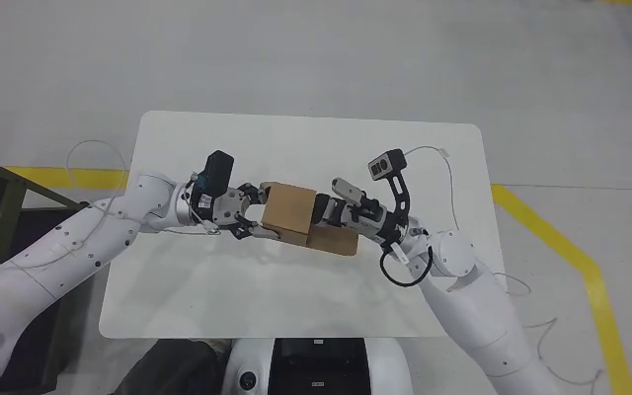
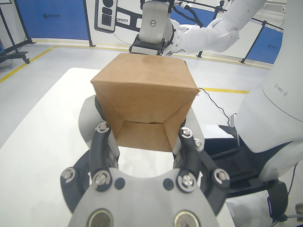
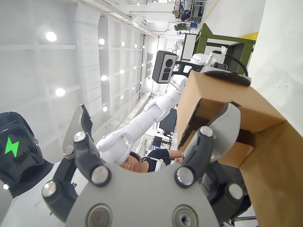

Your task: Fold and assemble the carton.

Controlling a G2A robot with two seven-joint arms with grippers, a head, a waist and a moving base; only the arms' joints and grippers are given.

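A brown carton (image 1: 291, 209) is held above the middle of the white table (image 1: 296, 138). My left gripper (image 1: 259, 212) is shut on the carton's left end, one finger on each side wall (image 2: 144, 88); the end facing it has its flaps folded inward. My right gripper (image 1: 331, 202) is at the carton's opposite end and stands open. One of its fingers (image 3: 225, 119) reaches into the carton's open end (image 3: 236, 100), and the other finger (image 3: 80, 119) is out in free air. A loose flap (image 1: 334, 240) hangs out beside that end.
A white cable (image 1: 449, 183) trails over the table's right part. A dark green frame (image 1: 15, 197) stands off the table's left edge. Blue barriers (image 2: 54, 17) and yellow floor tape (image 1: 553, 227) lie beyond the table.
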